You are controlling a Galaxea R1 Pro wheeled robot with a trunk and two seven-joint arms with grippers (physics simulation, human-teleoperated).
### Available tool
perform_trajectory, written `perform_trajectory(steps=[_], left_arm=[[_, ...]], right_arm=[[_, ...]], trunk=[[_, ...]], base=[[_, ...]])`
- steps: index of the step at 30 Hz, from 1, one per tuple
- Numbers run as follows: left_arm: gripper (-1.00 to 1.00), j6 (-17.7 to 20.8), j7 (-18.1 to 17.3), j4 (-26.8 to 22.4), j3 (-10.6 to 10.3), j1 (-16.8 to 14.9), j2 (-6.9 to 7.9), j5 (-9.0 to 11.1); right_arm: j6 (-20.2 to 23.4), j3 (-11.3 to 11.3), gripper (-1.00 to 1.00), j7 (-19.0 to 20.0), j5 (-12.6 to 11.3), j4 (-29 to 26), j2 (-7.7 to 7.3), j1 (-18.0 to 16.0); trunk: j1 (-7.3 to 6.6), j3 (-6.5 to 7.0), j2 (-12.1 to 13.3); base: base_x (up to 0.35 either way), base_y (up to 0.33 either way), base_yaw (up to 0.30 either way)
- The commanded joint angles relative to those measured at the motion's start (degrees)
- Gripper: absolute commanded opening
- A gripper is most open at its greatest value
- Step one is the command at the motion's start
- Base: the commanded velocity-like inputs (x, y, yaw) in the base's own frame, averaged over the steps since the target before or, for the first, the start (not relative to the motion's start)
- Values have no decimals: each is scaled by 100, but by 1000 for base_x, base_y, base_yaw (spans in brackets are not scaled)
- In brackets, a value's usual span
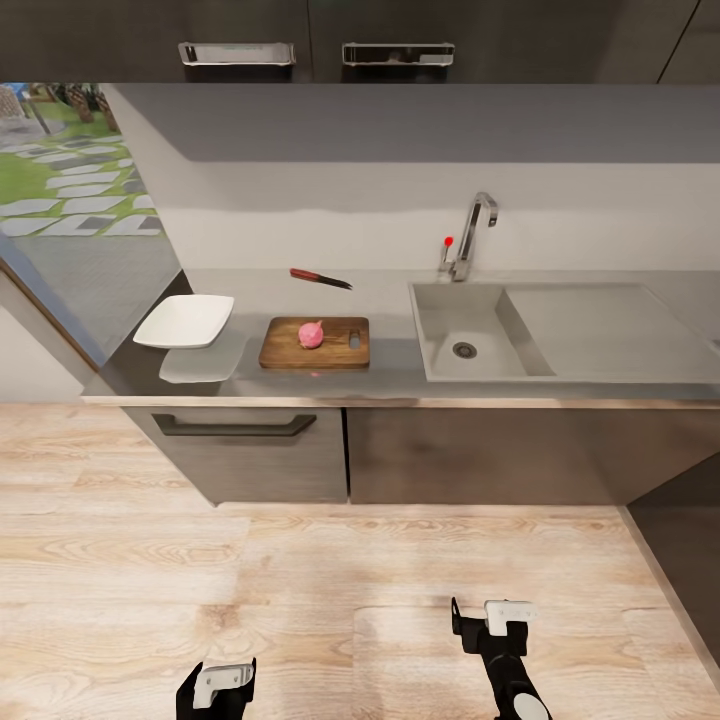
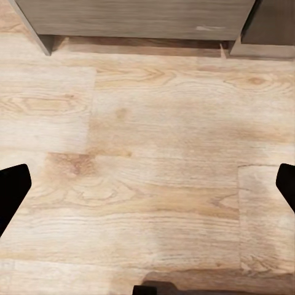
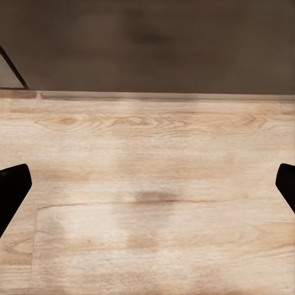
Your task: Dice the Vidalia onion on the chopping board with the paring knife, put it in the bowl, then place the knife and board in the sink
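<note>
The pinkish-red Vidalia onion (image 1: 311, 334) sits whole on the brown chopping board (image 1: 315, 343), which lies on the dark countertop (image 1: 390, 372) left of the sink (image 1: 520, 330). Behind the board lies the red-handled paring knife (image 1: 320, 277). The white square bowl (image 1: 184, 321) stands at the countertop's left end. The sink basin holds nothing that I can see. My left gripper (image 1: 218, 672) (image 2: 147, 184) and right gripper (image 1: 490, 612) (image 3: 147, 184) hang low over the wooden floor, well short of the counter. Both are open, with only floor between the fingers.
A chrome tap (image 1: 470, 235) with a red knob stands behind the sink. Dark cabinets (image 1: 250, 440) with a drawer handle sit under the counter, and wall cupboards (image 1: 300, 40) hang above. A window (image 1: 70, 190) opens at the left. A dark unit (image 1: 690, 540) juts out at the right.
</note>
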Motion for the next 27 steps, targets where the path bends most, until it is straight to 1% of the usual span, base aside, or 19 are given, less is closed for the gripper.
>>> perform_trajectory(steps=[1,27], left_arm=[[100,-34,8,22,2,-10,-1,8],[100,-34,11,19,2,-10,-1,8]], right_arm=[[-13,16,100,-40,6,2,-2,-3],[13,12,100,-71,23,-17,-7,-3]], trunk=[[3,-8,-10],[3,-8,-10]], base=[[0,0,0],[0,0,0]])
